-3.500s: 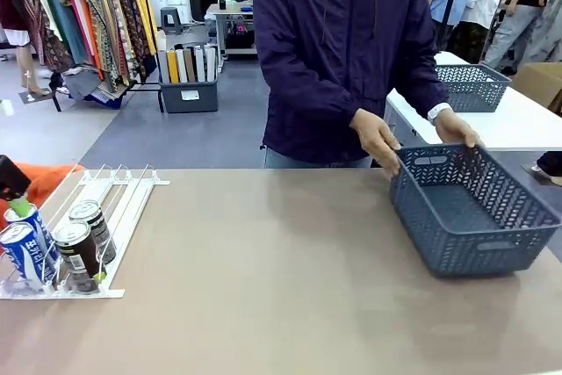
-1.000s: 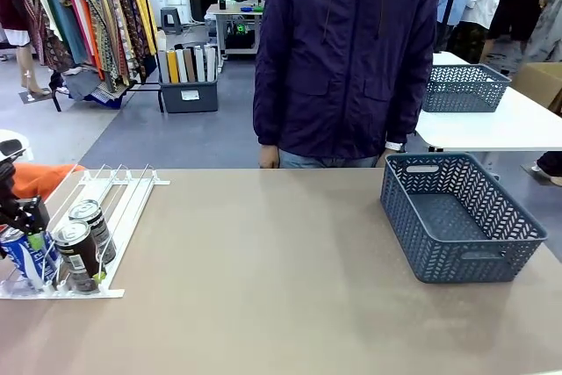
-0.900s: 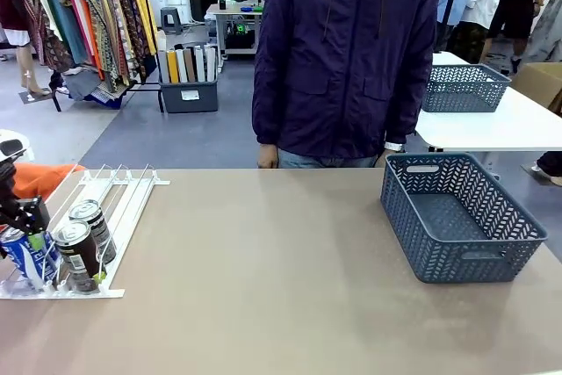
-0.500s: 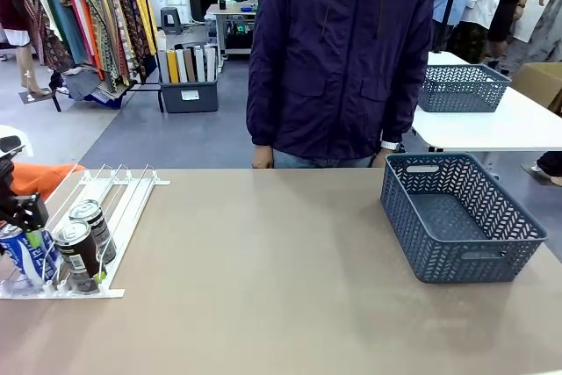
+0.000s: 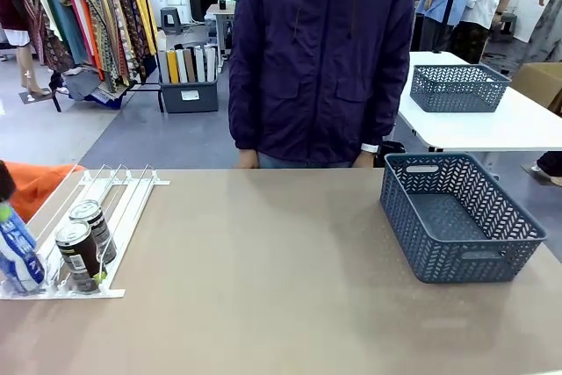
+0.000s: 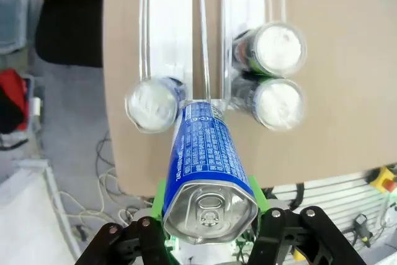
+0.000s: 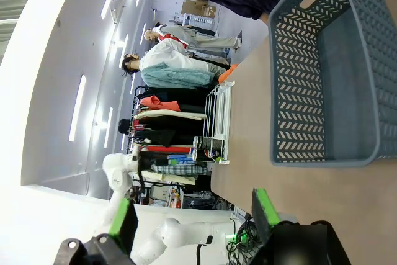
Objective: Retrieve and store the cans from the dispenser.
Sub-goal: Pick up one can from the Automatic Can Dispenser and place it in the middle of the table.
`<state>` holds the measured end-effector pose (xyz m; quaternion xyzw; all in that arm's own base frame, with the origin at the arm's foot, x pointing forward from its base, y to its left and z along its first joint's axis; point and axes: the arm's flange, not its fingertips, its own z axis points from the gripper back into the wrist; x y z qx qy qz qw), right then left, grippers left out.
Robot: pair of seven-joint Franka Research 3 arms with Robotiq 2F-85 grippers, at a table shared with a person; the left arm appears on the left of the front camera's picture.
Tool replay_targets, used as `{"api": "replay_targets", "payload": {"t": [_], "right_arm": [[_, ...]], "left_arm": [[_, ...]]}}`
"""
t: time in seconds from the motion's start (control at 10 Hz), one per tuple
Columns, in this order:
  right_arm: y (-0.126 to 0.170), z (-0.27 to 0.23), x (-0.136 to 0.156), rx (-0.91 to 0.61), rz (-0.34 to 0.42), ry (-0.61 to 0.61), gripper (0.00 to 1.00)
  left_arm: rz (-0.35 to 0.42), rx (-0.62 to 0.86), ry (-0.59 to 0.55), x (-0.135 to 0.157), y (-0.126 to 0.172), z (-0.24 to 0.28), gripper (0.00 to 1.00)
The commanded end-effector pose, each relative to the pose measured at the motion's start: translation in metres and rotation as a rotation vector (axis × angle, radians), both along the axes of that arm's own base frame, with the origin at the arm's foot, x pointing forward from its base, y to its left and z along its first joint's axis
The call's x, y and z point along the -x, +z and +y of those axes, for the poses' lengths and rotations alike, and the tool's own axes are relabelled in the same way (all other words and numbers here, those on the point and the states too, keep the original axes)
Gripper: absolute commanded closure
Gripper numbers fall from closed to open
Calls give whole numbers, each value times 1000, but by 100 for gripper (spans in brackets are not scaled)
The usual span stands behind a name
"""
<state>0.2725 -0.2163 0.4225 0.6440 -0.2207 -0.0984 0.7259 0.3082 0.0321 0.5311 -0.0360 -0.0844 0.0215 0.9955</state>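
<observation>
Blue can [image 6: 201, 147] is up out of the rack [image 6: 167, 23] now, clamped between the fingers of my left gripper [image 6: 209, 202], three cans [image 6: 279, 48] left beyond the fingertips, my right gripper [image 7: 193, 212] fingers apart, basket [image 7: 298, 79] ahead of them, so storing comes next.

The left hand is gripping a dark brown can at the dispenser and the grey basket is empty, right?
Not quite: the can in the left hand is blue, not dark brown; the left wrist view shows it. It is at the dispenser, and the grey basket is empty.
</observation>
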Motion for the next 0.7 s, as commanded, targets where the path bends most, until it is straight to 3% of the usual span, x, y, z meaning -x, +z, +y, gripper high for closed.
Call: {"api": "replay_targets", "payload": {"t": [0.0,0.2,0.4,0.5,0.6], "right_arm": [[3,-1,-1,2,-26,0,0],[3,-1,-1,2,-26,0,0],[3,-1,-1,2,-26,0,0],[3,-1,-1,2,-26,0,0],[3,-1,-1,2,-26,0,0]], "left_arm": [[-114,-37,-17,18,48,4,100],[-168,-23,-45,28,65,2,100],[-162,67,-70,25,55,13,100],[-158,-19,-34,35,73,-1,100],[-158,-19,-34,35,73,-1,100]]}}
